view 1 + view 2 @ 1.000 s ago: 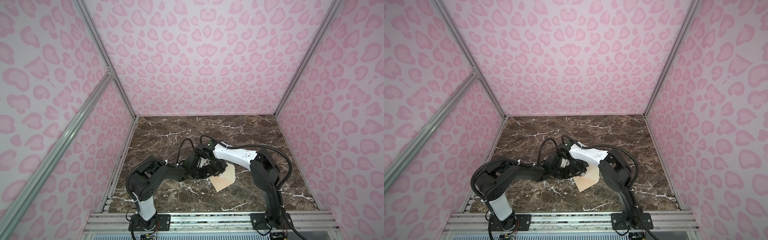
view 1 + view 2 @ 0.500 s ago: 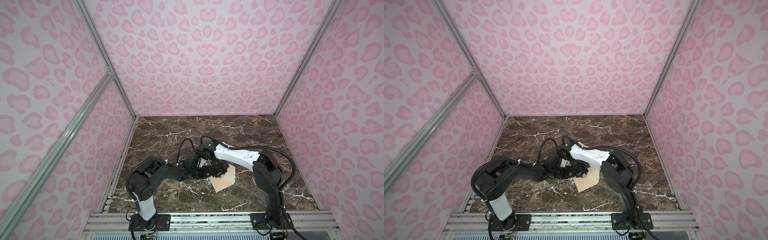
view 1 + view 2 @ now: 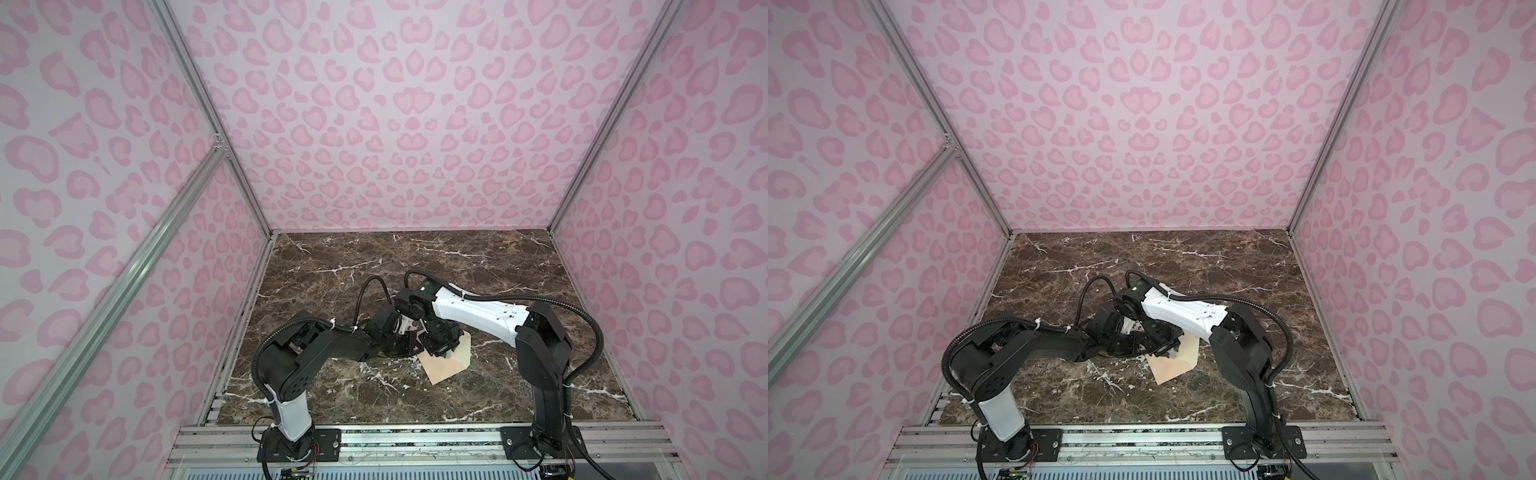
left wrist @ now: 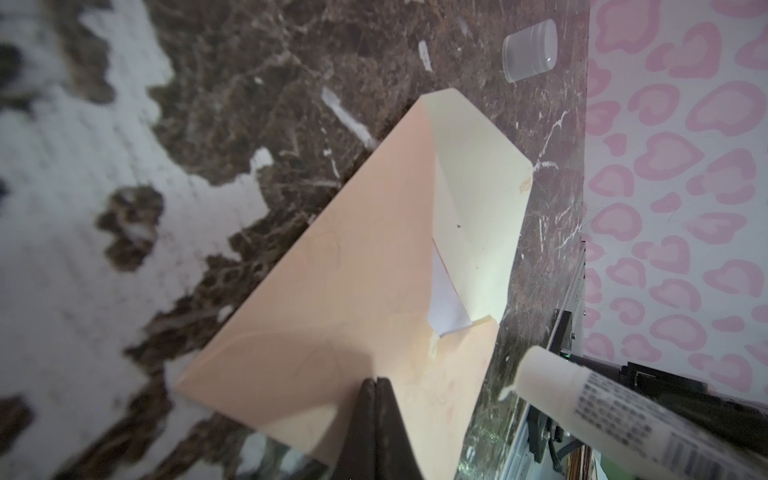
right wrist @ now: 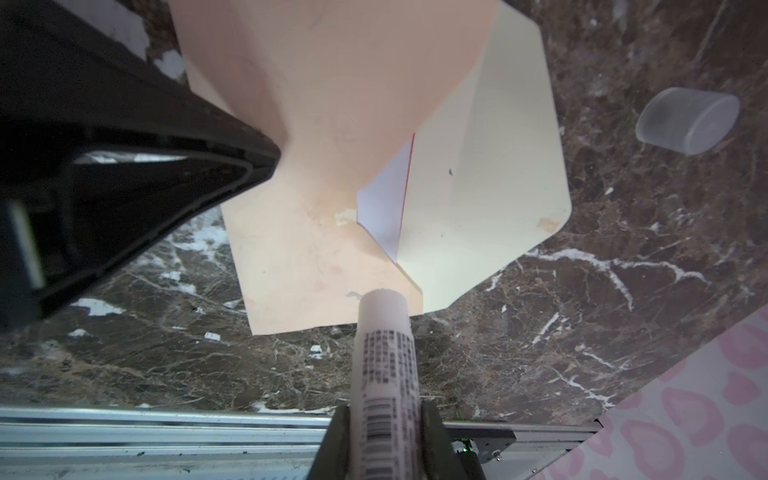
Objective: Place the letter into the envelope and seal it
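Observation:
The peach-tan envelope (image 3: 446, 368) (image 3: 1169, 368) lies on the marble near the front, with its cream flap (image 5: 490, 166) (image 4: 478, 199) folded open. The letter (image 5: 384, 199) (image 4: 444, 299) sits inside; only a white sliver with a red edge shows at the mouth. My left gripper (image 4: 377, 380) (image 3: 409, 347) is shut, its tips resting on the envelope's face (image 4: 353, 270). Whether paper is pinched between them I cannot tell. My right gripper (image 5: 384, 409) (image 3: 440, 349) is shut on a glue stick (image 5: 384, 353) (image 4: 582, 395). The stick's tip hovers above the envelope beside the flap fold.
A clear plastic cap (image 5: 688, 120) (image 4: 530, 50) stands upright on the marble beyond the flap. Pink patterned walls close in three sides. A metal rail (image 3: 415, 436) runs along the front edge. Both arms cross closely over the envelope.

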`<state>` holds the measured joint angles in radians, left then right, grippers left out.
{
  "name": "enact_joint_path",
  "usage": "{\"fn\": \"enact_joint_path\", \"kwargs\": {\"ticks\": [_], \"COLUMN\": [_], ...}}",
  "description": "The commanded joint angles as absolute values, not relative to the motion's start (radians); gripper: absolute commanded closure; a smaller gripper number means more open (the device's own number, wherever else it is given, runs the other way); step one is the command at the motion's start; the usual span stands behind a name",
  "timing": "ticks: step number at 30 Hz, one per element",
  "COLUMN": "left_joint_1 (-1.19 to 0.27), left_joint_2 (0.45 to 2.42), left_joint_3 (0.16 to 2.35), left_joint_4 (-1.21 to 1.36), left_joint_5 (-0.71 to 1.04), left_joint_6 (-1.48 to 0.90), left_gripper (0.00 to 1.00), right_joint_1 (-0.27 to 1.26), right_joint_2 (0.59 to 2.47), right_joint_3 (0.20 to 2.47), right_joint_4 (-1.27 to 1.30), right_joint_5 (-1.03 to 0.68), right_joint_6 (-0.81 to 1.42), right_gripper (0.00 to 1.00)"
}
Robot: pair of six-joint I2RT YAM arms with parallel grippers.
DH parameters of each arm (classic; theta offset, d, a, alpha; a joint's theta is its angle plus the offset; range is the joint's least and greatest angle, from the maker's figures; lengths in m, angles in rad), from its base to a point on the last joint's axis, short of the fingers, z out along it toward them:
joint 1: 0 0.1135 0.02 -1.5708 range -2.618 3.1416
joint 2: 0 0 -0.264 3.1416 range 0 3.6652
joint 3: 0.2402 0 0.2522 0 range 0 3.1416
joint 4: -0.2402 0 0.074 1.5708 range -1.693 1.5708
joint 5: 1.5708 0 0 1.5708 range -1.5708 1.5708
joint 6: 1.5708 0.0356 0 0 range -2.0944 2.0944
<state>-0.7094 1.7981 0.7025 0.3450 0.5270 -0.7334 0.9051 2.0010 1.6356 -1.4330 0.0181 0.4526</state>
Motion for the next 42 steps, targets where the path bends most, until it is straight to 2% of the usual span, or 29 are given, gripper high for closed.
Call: {"fn": "enact_joint_path", "kwargs": {"ticks": [1, 17, 42], "left_joint_1": [-0.705, -0.706, -0.696], "left_joint_2": [1.8, 1.789, 1.797], "left_joint_3": [0.701, 0.699, 0.71], "left_joint_4": [0.257, 0.265, 0.27], "left_joint_5": [0.443, 0.447, 0.451], "left_joint_6": [-0.721, -0.719, -0.717], "left_gripper": [0.96, 0.96, 0.96], "right_joint_1": [0.906, 0.91, 0.946], "right_joint_2": [2.039, 2.159, 2.143], "right_joint_3": [1.67, 1.73, 1.646], "right_joint_4": [-1.441, -1.459, -1.51], "right_joint_5": [0.026, 0.029, 0.031], "right_joint_6": [0.451, 0.423, 0.39], "right_gripper": [1.0, 1.0, 1.0]}}
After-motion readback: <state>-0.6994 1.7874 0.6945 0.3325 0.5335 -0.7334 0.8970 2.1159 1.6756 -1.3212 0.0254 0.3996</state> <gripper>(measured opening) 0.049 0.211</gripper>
